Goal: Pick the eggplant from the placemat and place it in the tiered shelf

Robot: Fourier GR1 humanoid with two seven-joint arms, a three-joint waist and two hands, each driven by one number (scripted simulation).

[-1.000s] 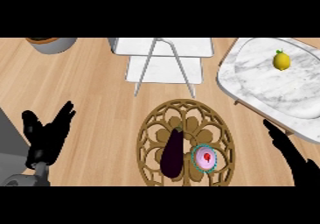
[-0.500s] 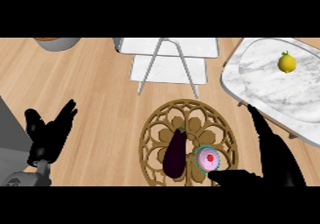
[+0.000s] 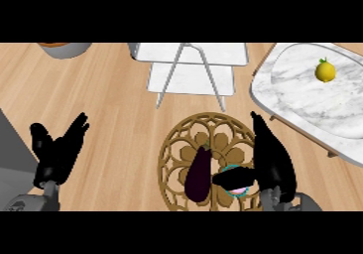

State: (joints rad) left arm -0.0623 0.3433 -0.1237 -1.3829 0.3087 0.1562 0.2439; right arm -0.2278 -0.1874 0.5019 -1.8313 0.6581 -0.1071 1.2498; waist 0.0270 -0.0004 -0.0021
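A dark purple eggplant (image 3: 200, 174) lies lengthwise on a round, golden openwork placemat (image 3: 186, 144) near the view's lower middle. My right hand (image 3: 272, 158) is open over the placemat's right part, fingers straight and pointing away, thumb reaching left toward the eggplant without touching it. A small pink and teal thing (image 3: 233, 179) sits under that thumb. The white tiered shelf (image 3: 190, 69) with metal legs stands at the top middle. My left hand (image 3: 58, 151) rests open at the lower left, fingers up.
A white marble tray (image 3: 309, 99) with a yellow lemon (image 3: 325, 70) lies at the right. A grey pot (image 3: 66, 48) shows at the top left. A grey block (image 3: 9, 158) sits at the left edge. Bare wooden counter lies between shelf and placemat.
My right hand has moved left and forward, from the right edge onto the placemat beside the eggplant. The view has shifted slightly. The left hand and the eggplant stay where they were.
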